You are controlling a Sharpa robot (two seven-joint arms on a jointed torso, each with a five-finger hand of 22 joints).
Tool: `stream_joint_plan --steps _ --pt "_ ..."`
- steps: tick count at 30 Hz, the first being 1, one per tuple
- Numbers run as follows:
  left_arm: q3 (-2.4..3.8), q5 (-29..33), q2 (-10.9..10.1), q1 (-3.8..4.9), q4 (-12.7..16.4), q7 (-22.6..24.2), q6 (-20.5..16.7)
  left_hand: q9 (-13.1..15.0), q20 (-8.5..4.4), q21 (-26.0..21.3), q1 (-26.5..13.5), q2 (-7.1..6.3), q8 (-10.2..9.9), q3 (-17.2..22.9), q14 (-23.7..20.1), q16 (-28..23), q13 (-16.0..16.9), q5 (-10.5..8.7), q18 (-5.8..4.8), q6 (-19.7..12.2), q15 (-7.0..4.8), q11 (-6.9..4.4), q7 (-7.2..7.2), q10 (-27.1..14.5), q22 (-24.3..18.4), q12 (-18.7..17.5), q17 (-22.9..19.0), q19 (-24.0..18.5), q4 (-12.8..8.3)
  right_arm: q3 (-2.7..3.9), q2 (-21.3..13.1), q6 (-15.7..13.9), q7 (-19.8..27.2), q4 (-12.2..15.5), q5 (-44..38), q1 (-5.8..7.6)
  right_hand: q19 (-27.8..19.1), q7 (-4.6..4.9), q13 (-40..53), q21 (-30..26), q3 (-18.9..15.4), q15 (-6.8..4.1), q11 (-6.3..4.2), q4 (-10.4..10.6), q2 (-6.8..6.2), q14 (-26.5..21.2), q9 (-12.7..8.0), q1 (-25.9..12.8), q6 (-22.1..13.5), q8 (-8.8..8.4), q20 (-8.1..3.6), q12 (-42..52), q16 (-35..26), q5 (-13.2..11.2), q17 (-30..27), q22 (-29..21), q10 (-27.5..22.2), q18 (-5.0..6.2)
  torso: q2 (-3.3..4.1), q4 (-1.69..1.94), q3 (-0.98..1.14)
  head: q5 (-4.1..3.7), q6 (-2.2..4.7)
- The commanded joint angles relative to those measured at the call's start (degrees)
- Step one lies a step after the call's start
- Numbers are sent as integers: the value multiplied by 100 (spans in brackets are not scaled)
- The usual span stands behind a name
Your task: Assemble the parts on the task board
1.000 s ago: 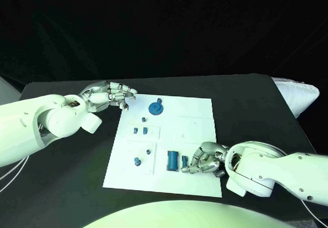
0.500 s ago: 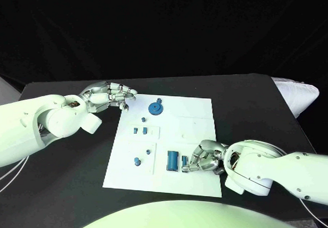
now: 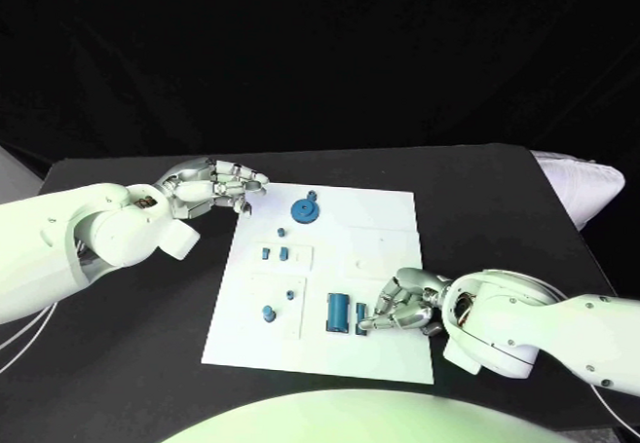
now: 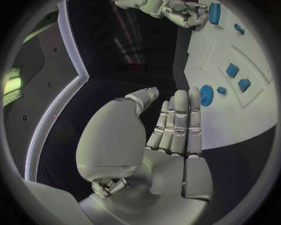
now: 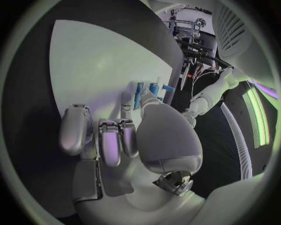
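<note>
— Several blue parts sit on the board point(image 3: 360, 281): a disc point(image 3: 305, 212) at the far end, two small blocks point(image 3: 274, 251) mid-board, a knob point(image 3: 269, 313) and a long block point(image 3: 338, 312) nearer the robot.

— And the right hand point(image 3: 399, 304)?

— It's above the board, fingertips toward a thin blue piece point(image 3: 360, 318) just beside the long block. Whether it actually grips it, can't tell.

— The left hand point(image 3: 213, 187)?

— Off the board's far left corner, fingers held out, holding nothing.
</note>
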Motion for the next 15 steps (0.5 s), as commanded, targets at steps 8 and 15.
stream_joint_plan --steps 8,15 --pt "0 30 7 -2 -7 280 -119 -10 41 -30 11 63 40 8 -35 18 -10 0 34 -37 -13 -3 163 -37 -11 38 0 6 35 -6 -240 438 1053 -128 1585 374 23 78 1323 -190 -345 62 86 2 -37 593 -1 -180 -191 -69 59 -32 -13 -14 1448 861 418 -16 -1 -1 -7 -5 1" --pt "-1 125 17 -7 -24 507 -323 -9 40 -31 25 69 50 16 -38 17 -10 2 35 -33 -15 -6 159 -31 -11 47 -1 6 29 0 -228 507 2144 -468 2258 572 -116 114 1241 -764 -321 87 118 -74 217 516 -6 284 -285 -106 89 -196 -183 -37 1158 720 318 72 -10 2 -12 36 121"
